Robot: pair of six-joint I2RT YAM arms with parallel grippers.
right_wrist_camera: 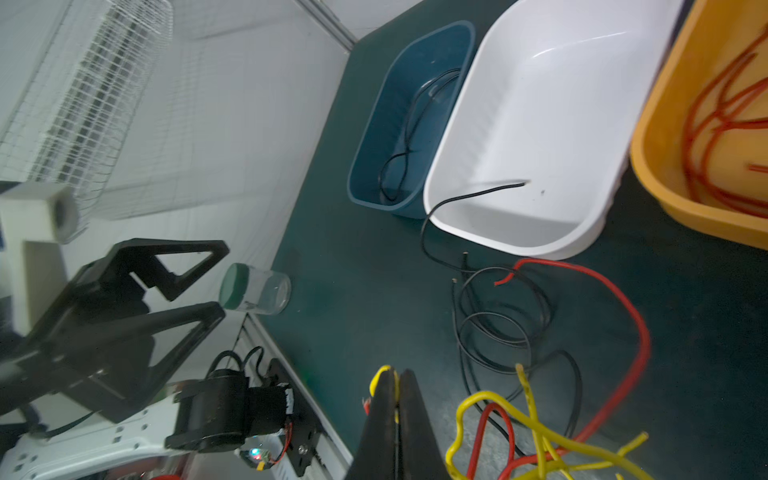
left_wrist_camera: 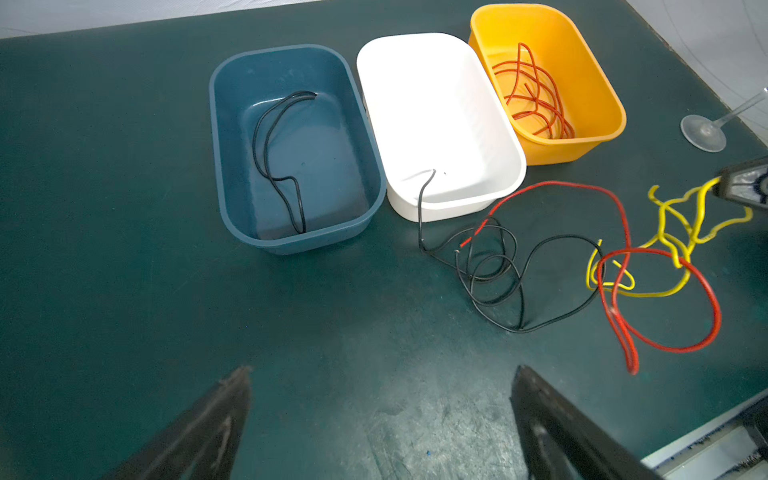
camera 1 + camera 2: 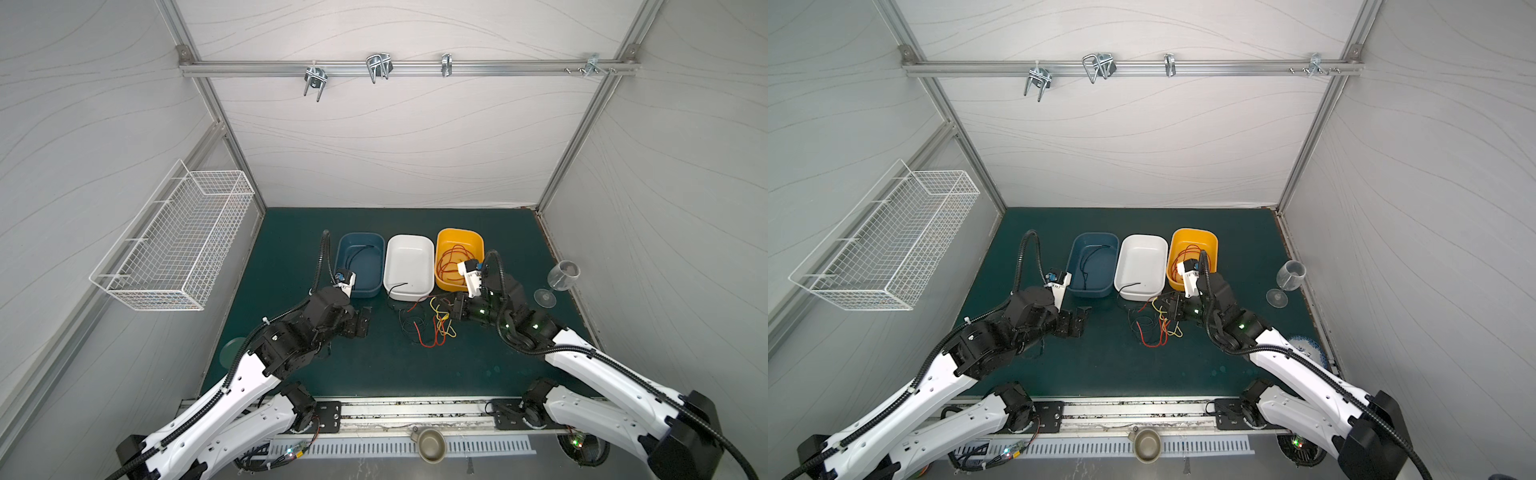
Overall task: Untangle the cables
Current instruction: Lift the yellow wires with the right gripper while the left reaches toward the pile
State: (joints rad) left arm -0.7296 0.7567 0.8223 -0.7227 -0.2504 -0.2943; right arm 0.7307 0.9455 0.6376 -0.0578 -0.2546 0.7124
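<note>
A loose tangle of thin cables lies on the dark green surface, in front of three plastic tubs set in a row. In it, a thin yellow cable, a long red cable and a coiled black cable cross one another. One end of the black cable goes up over the near rim of the white rectangular tub and rests inside it.

The right claw is at the right edge of the tangle. Its two black fingers are pressed together, with the yellow cable pinched at their tips. From there the yellow cable runs back into the knot, where it is threaded through a big red loop.

The left claw is well apart from the cables, near the front corner of the dark blue tub. Its fingers are spread wide with nothing between them.

A separate black wire sits in the blue tub, and a bundle of red wires in the orange-yellow tub. A clear wine glass stands upright near the right wall.
</note>
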